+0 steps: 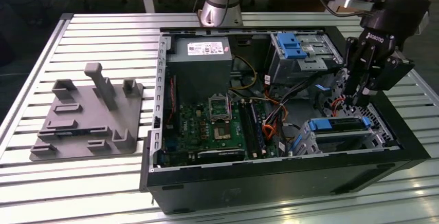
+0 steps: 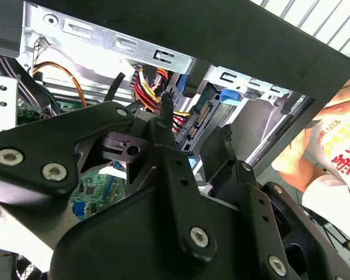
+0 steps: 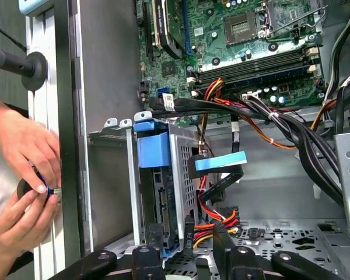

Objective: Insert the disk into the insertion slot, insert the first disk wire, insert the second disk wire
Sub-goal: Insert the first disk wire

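The disk (image 3: 161, 201) sat inside the insertion slot (image 3: 185, 175), directly ahead of the end effector (image 3: 185, 256) in the first wrist view. It stood on edge with its narrow connector face turned toward that camera. Its long axis ran from the blue carrier tab straight toward the 2 fingers (image 3: 148, 259). The fingers stood apart, with nothing clamped between them. A bundle of red, yellow and orange wires (image 3: 213, 224) lay just ahead of them, beside the slot's perforated wall. A black cable with a blue tab (image 3: 220, 161) curled just beyond that bundle. In the exterior view the arm (image 1: 401, 13) hung over the open computer case (image 1: 274, 183). The end effector pointed steeply down into the case, its tips close above the slot. Outside the case wall, on the disk's side of the end effector, a person's 2 hands (image 3: 26, 149) held a small dark object over the slatted surface (image 1: 96, 183).
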